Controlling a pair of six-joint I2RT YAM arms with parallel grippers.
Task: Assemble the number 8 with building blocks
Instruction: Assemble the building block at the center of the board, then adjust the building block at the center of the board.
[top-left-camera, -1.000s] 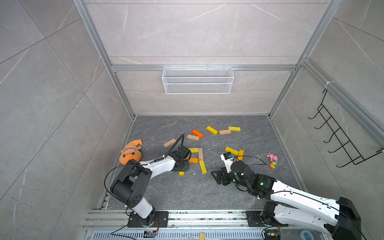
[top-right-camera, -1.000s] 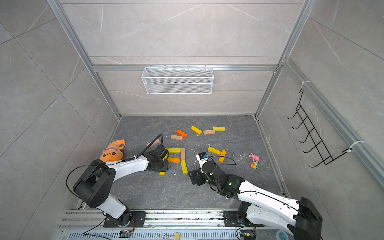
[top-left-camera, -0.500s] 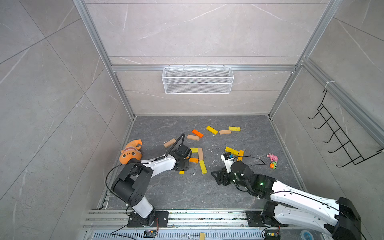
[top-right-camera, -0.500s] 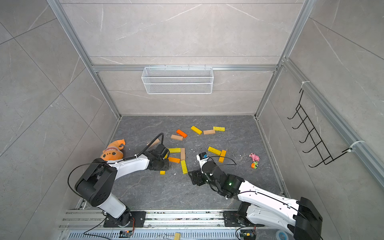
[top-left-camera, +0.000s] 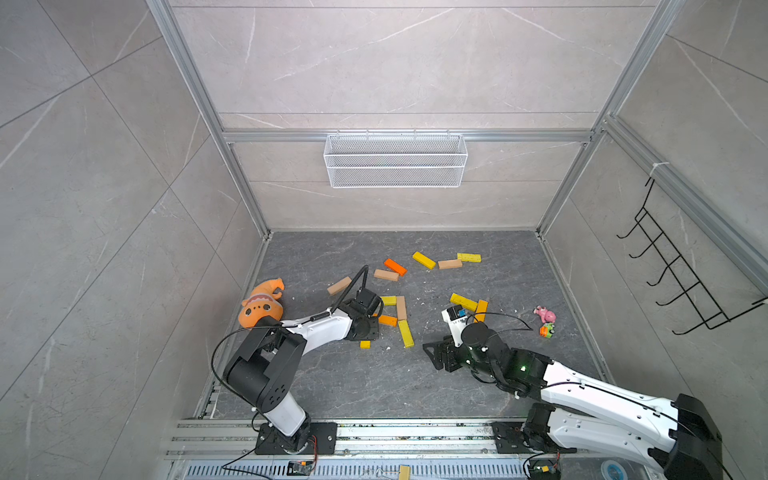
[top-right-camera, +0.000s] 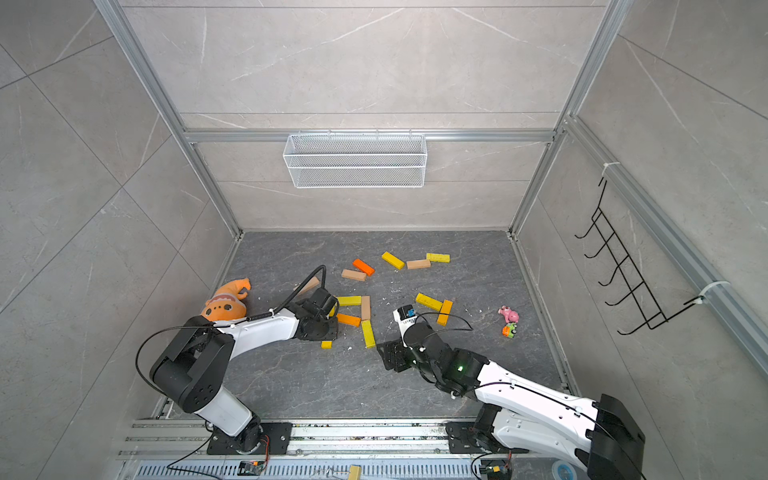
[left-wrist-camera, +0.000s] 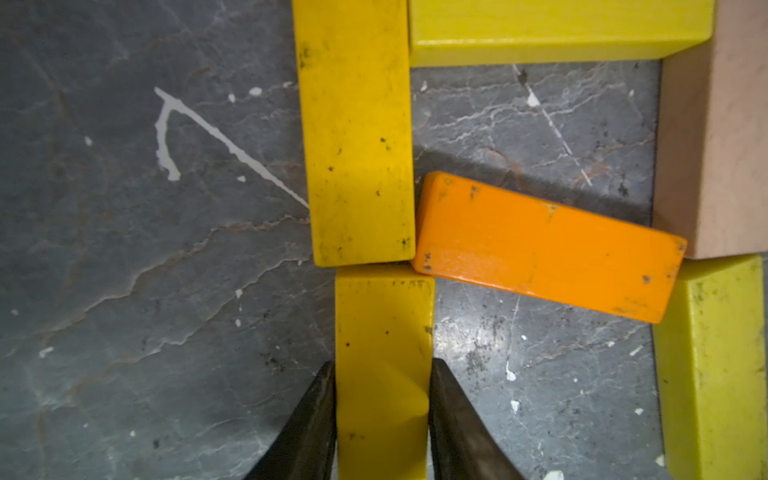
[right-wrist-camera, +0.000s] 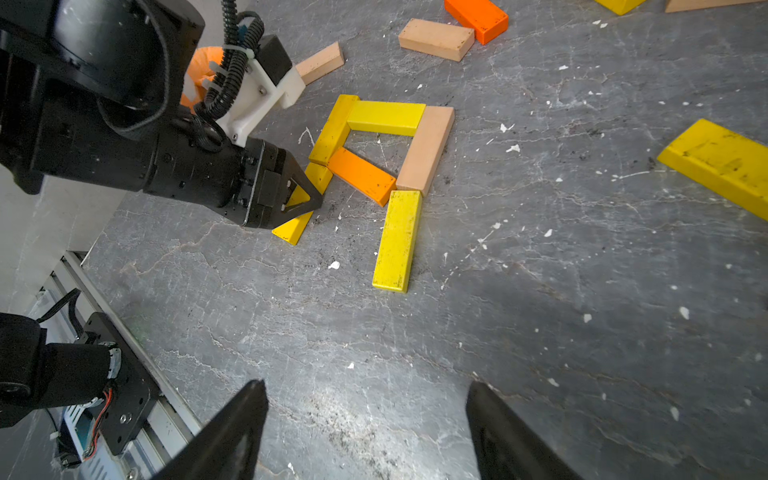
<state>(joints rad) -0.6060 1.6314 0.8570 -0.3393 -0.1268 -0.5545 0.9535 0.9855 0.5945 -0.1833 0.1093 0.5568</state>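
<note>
Where both top views look down on the grey floor (top-left-camera: 332, 382), the blocks (top-left-camera: 401, 307) lie in three lots: a part-built figure mid-floor, loose bars (top-left-camera: 449, 263) toward the back wall, and a pair (top-left-camera: 463, 302) near the right arm. The left gripper (top-left-camera: 368, 332) sits low at the figure's near left corner. The right gripper (top-left-camera: 432, 353) hangs well apart over bare floor. A plush toy (top-left-camera: 262, 305) lies by the left wall.

Left wrist view: fingers (left-wrist-camera: 316, 415) opening along both long sides of a yellow block (left-wrist-camera: 382, 332), its end touching a second yellow block (left-wrist-camera: 357, 145) and a tilted orange block (left-wrist-camera: 548, 249).

Right wrist view: right jaws wide apart, nothing between them.
</note>
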